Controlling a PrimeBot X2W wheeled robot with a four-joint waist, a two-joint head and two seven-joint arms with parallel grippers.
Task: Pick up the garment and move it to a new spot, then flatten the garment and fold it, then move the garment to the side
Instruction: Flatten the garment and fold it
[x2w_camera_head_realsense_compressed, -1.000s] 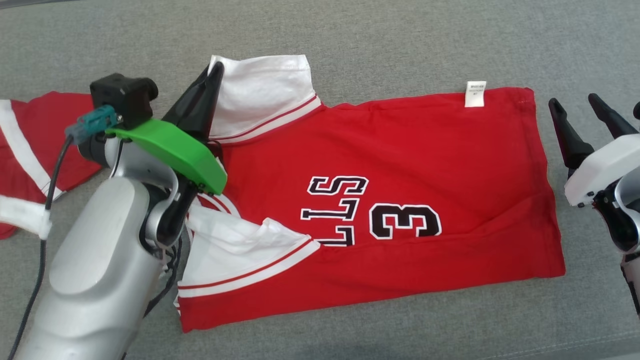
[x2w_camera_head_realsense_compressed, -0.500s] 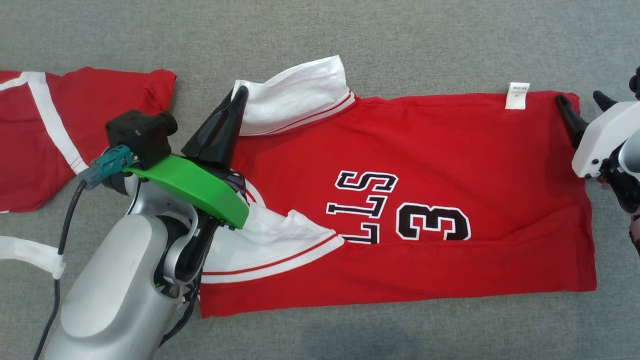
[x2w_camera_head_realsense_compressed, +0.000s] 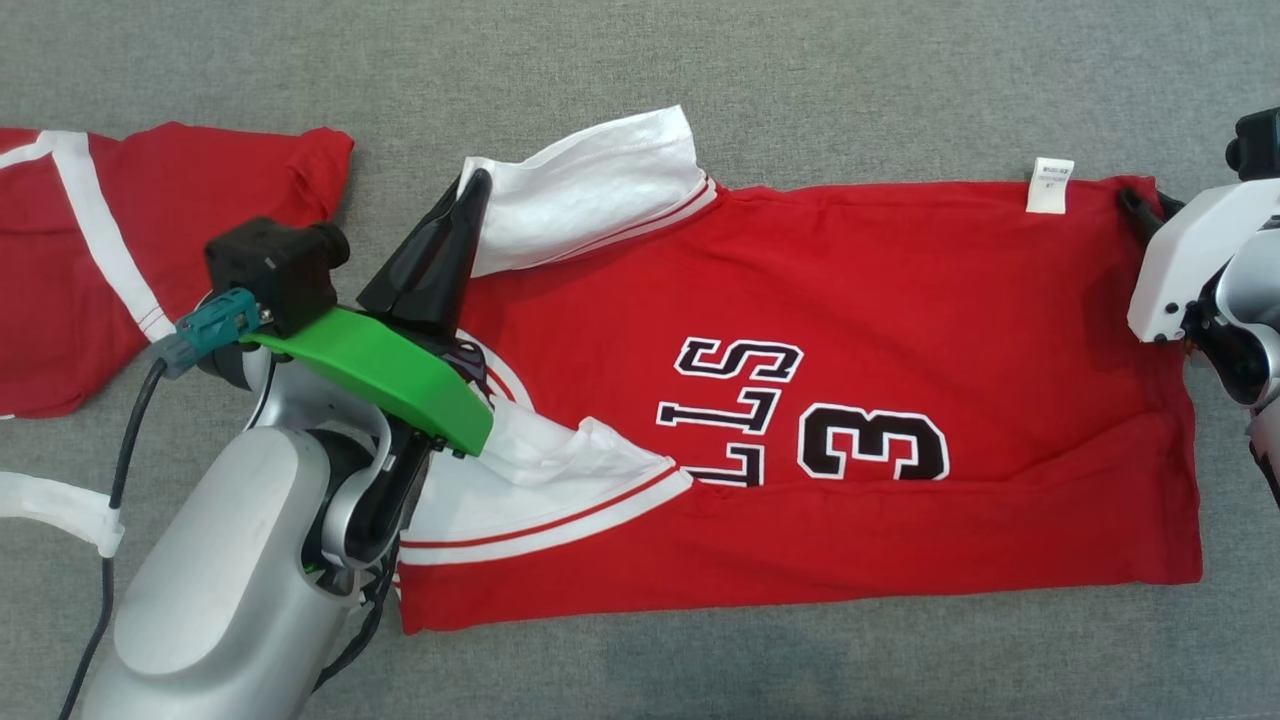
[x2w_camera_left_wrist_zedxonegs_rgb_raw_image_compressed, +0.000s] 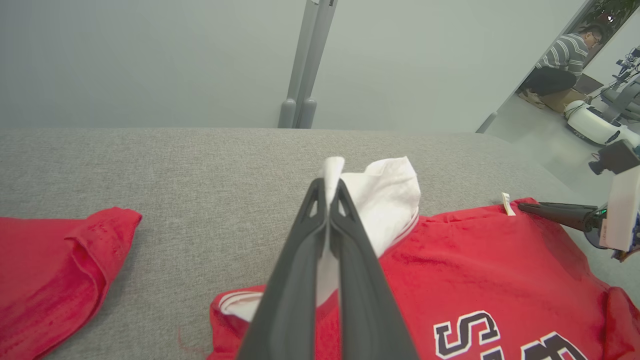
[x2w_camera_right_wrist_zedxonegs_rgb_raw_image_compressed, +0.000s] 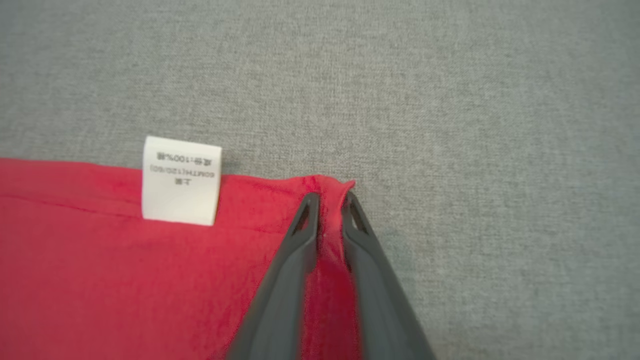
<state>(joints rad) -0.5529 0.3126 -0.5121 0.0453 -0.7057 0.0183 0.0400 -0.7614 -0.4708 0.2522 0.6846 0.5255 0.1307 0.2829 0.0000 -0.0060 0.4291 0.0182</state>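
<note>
I see the red jersey (x2w_camera_head_realsense_compressed: 850, 290) lying spread across the grey cloth-covered tabletop (x2w_camera_head_realsense_compressed: 800, 80), its length running left to right in the head view. It has white sleeves edged with thin red stripes. The far sleeve (x2w_camera_head_realsense_compressed: 590, 190) is lifted a little, and the near sleeve lies crumpled over the chest. Black letters outlined in white read "LLS" beside a large "3", and both appear turned sideways to me. A white care tag (x2w_camera_right_wrist_zedxonegs_rgb_raw_image_compressed: 181, 180) sticks out at the far edge. I can read "100%" on it, and the rest is too small. My left pincer (x2w_camera_left_wrist_zedxonegs_rgb_raw_image_compressed: 330, 185) is clenched on the far white sleeve. My right pincer (x2w_camera_right_wrist_zedxonegs_rgb_raw_image_compressed: 327, 197) is grasping the jersey's far right corner. A second red garment (x2w_camera_head_realsense_compressed: 100, 260) with a white stripe lies to the left.
</note>
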